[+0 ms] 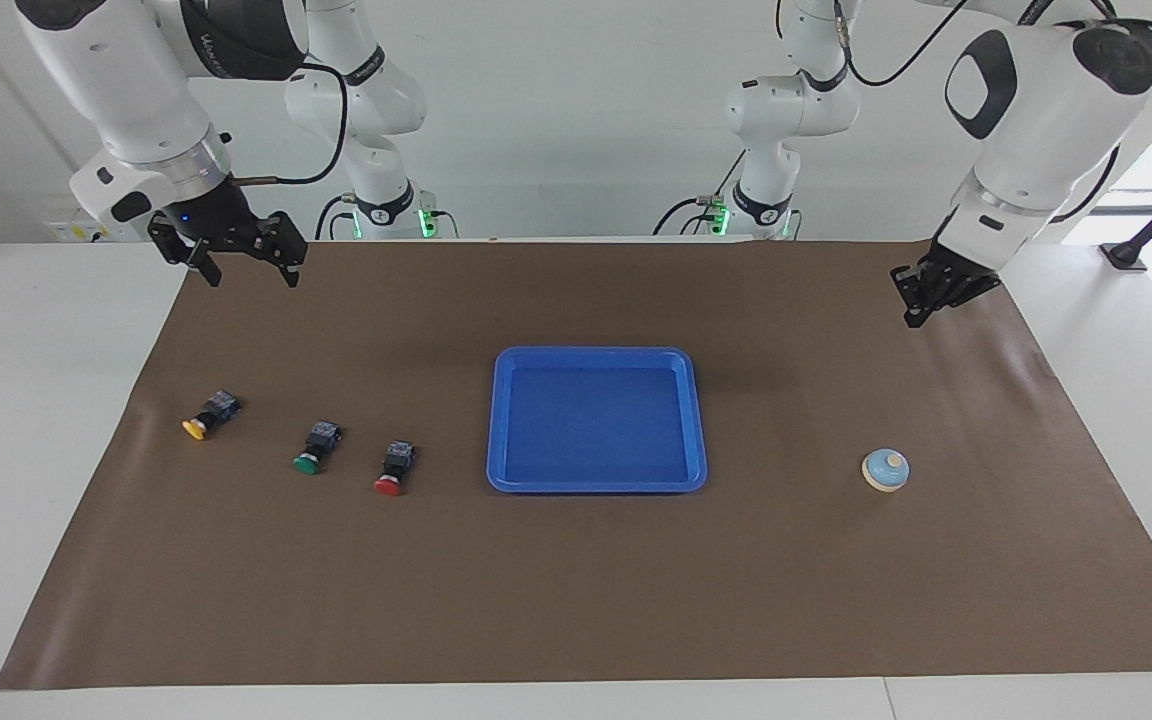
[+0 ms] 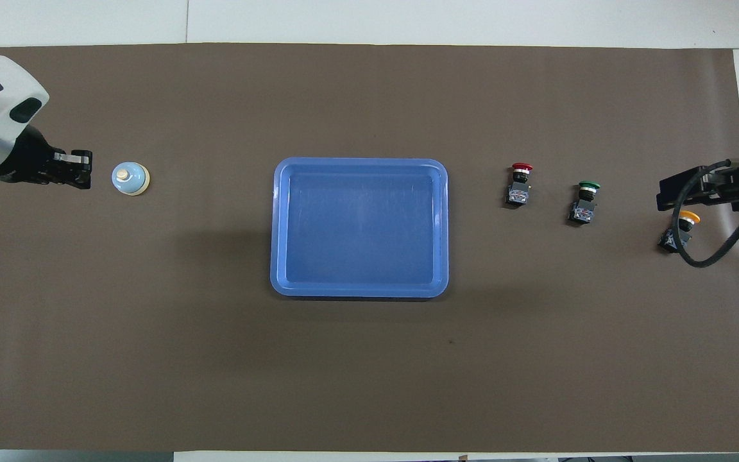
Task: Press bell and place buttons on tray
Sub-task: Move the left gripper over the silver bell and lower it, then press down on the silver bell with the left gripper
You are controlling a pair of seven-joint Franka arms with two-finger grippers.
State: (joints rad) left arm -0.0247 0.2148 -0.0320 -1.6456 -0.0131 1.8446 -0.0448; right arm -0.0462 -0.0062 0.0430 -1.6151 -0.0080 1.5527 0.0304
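Note:
The light-blue bell stands on the brown mat toward the left arm's end. My left gripper is shut on nothing and hangs in the air, well clear of the bell. The blue tray lies mid-table with nothing in it. Toward the right arm's end, the red button, green button and yellow button lie in a row on their sides. My right gripper waits open, raised above the mat's edge.
A brown mat covers most of the white table. The right arm's black cable loops over the mat's edge beside the yellow button.

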